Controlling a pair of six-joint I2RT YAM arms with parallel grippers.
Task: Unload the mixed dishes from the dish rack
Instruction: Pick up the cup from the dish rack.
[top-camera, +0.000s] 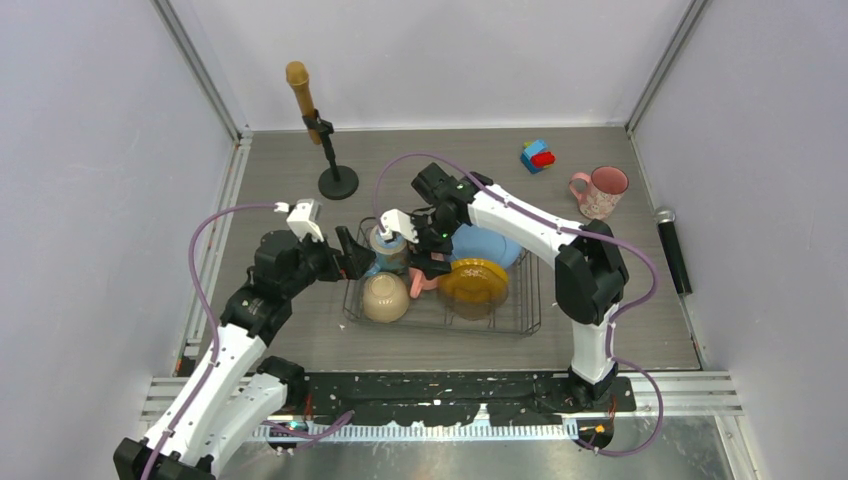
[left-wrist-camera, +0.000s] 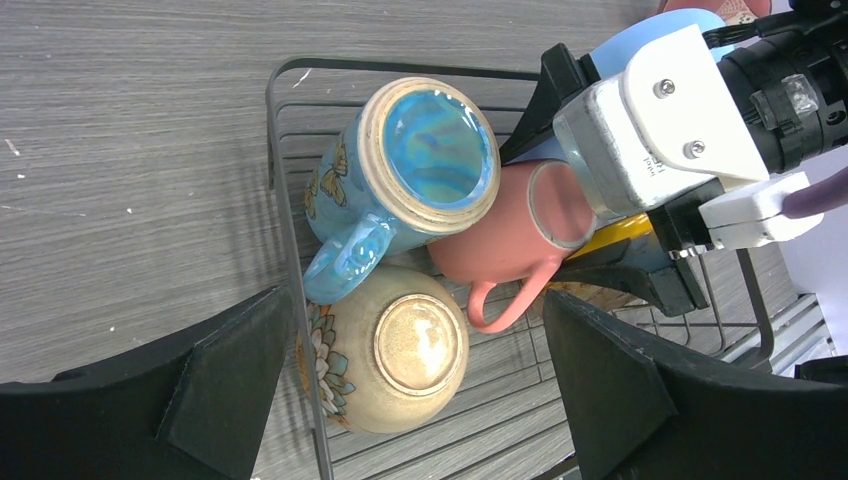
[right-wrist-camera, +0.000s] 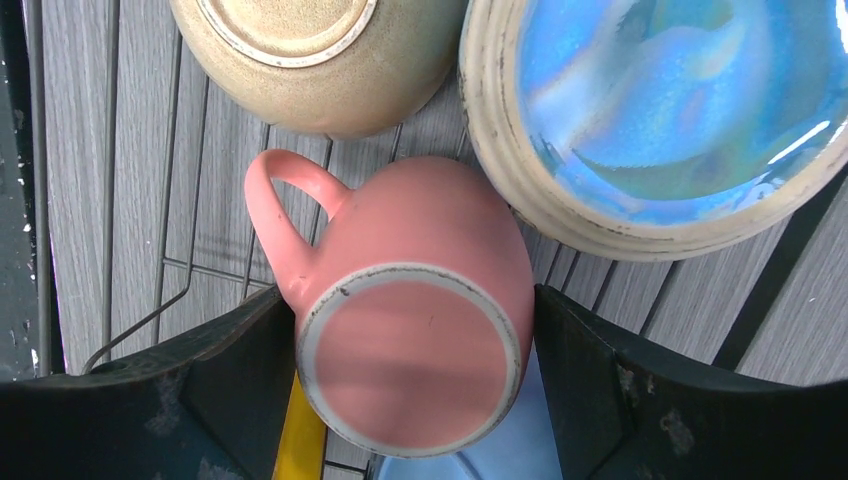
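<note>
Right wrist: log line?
right gripper astride pink mug in dish rack, grip unclear | left gripper open, facing beige bowl | speckled mug on table

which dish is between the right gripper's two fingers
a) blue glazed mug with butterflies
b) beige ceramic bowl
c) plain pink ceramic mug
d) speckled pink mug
c: in the right wrist view the plain pink ceramic mug has its base toward the camera between the two black fingers of the right gripper, while the beige ceramic bowl and the blue glazed mug lie beside it in the rack.
</note>
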